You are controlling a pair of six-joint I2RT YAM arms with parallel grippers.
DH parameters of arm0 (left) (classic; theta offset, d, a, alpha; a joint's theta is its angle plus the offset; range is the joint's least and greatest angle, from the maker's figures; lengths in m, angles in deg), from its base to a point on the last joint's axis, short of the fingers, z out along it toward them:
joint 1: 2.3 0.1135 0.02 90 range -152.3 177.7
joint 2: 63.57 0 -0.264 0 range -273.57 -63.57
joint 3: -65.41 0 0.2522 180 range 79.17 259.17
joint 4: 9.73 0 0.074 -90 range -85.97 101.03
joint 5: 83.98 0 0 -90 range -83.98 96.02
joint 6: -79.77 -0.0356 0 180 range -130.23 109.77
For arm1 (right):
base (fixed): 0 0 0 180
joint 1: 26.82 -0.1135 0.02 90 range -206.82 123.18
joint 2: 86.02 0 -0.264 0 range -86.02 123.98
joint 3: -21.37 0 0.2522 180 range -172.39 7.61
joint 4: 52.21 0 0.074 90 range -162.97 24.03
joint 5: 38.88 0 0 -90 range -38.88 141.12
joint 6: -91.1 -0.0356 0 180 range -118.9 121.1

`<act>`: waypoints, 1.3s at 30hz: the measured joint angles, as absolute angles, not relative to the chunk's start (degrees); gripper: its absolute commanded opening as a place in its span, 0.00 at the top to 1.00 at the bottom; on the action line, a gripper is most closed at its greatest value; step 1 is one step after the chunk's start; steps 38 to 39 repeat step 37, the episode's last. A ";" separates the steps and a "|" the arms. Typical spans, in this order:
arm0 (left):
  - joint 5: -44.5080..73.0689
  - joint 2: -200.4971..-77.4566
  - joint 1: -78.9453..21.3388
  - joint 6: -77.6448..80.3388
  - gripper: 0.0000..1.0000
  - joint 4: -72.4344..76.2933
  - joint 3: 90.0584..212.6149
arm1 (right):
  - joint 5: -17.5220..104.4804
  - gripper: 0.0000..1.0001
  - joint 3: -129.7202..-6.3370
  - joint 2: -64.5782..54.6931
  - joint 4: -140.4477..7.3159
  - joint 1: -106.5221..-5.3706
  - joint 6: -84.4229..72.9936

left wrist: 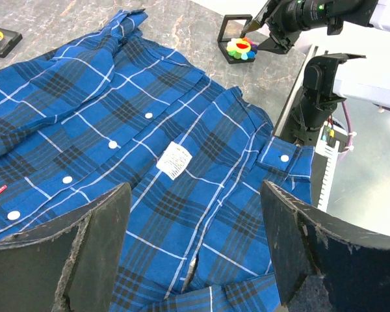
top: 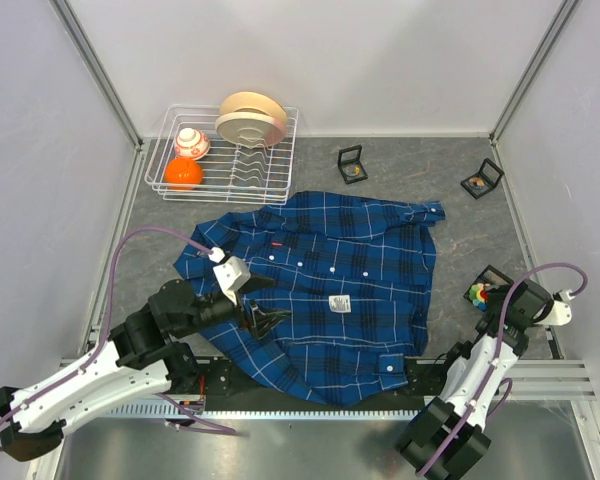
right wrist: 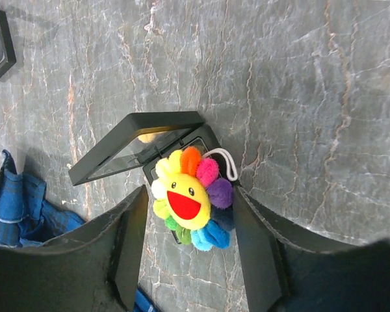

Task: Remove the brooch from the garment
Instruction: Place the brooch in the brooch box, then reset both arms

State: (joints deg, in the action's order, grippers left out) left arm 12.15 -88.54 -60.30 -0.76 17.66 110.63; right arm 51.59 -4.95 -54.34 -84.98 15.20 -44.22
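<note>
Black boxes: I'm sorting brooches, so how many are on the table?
3 boxes: one past the shirt, one at far right, one under the right gripper. Shirt may hide others.

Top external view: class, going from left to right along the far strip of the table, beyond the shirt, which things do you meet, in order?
white wire dish rack → open black case → second open black case, nearest the right wall.

My gripper (left wrist: 195, 188), jaws wide apart, above shirt (left wrist: 104, 123); white tag (left wrist: 174, 160) just ahead. Flower brooch (left wrist: 241, 47) in black box (left wrist: 221, 29), toward right edge of table (left wrist: 182, 19).
</note>
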 measured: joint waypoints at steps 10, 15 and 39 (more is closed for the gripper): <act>12.30 -87.82 -60.30 -0.76 0.13 17.40 110.04 | 59.37 0.10 -11.16 -53.45 -94.70 14.70 -44.35; 12.32 -87.95 -60.30 -0.76 0.13 17.51 109.84 | 64.25 0.02 -16.67 -52.37 -101.30 11.44 -45.18; -4.68 -94.68 -59.78 13.27 0.00 19.54 124.29 | 76.40 0.02 -67.29 -18.61 -106.53 -63.29 -22.74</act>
